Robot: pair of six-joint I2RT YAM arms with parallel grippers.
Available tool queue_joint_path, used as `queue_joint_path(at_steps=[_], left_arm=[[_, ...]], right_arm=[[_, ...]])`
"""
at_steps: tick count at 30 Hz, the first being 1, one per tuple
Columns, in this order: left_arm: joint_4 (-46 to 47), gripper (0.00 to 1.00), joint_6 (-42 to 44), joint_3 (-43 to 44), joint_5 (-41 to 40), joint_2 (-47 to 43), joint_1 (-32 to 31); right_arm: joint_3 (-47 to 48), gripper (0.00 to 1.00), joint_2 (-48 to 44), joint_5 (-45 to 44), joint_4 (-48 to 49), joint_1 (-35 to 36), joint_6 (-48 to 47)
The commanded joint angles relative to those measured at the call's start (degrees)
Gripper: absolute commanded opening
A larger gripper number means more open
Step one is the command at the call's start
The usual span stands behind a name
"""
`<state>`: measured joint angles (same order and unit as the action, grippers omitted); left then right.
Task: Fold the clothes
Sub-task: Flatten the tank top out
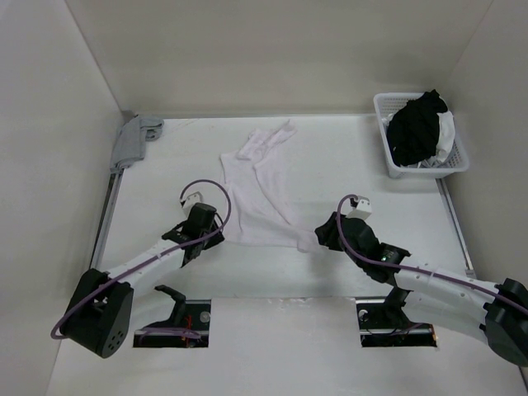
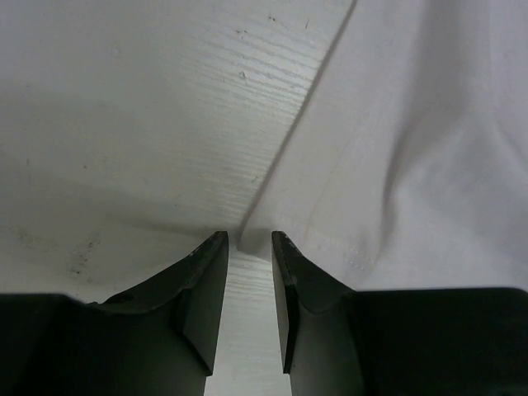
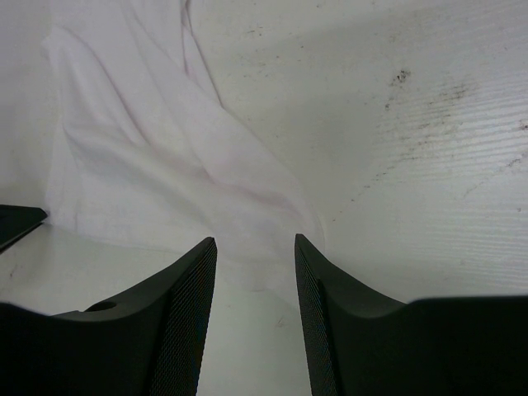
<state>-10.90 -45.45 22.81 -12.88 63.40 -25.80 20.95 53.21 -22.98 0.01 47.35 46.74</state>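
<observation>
A grey cloth [image 1: 136, 136] lies in the far left corner. The left gripper [image 2: 247, 239], jaws narrowly apart, sits at the near left corner of the white garment [image 1: 260, 198], which is spread mid-table. The right gripper [image 3: 256, 241], jaws apart, sits at the garment's near right corner. A basket [image 1: 396, 169] holding a black garment [image 1: 417, 124] stands far right.

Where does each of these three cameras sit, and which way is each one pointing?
Top external: fixed above and behind the arms, looking down on the table; shows both arms, with the left gripper and right gripper at the near corners of the white garment.
Left wrist: on the left arm's wrist, looking past its own two fingers at one garment corner.
Right wrist: on the right arm's wrist, looking past its own fingers at the other near corner.
Shared: all three show the garment lying on the table.
</observation>
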Motion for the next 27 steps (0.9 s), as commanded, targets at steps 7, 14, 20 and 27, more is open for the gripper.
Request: queue_joint_path(at_steps=[7, 14, 20, 27], left_arm=[[2.5, 0.21, 1.8, 0.8, -2.1, 5.4, -0.9], [-0.4, 0.06, 1.0, 1.4, -0.7, 0.4, -0.8], [-8.2, 0.04, -0.2, 4.3, -1.1, -13.8, 0.8], [-12.2, 0.04, -2.1, 1.2, -0.8, -21.5, 2.0]], right_arm=[[0.3, 0.48, -0.3, -0.8, 1.4, 0.6, 0.7], [-0.2, 0.48, -0.1, -1.1, -0.3, -0.3, 1.0], [0.9, 0.46, 4.3, 0.2, -4.6, -0.6, 2.3], [2.1, 0.41, 11.8, 2.0, -6.2, 6.7, 8.4]])
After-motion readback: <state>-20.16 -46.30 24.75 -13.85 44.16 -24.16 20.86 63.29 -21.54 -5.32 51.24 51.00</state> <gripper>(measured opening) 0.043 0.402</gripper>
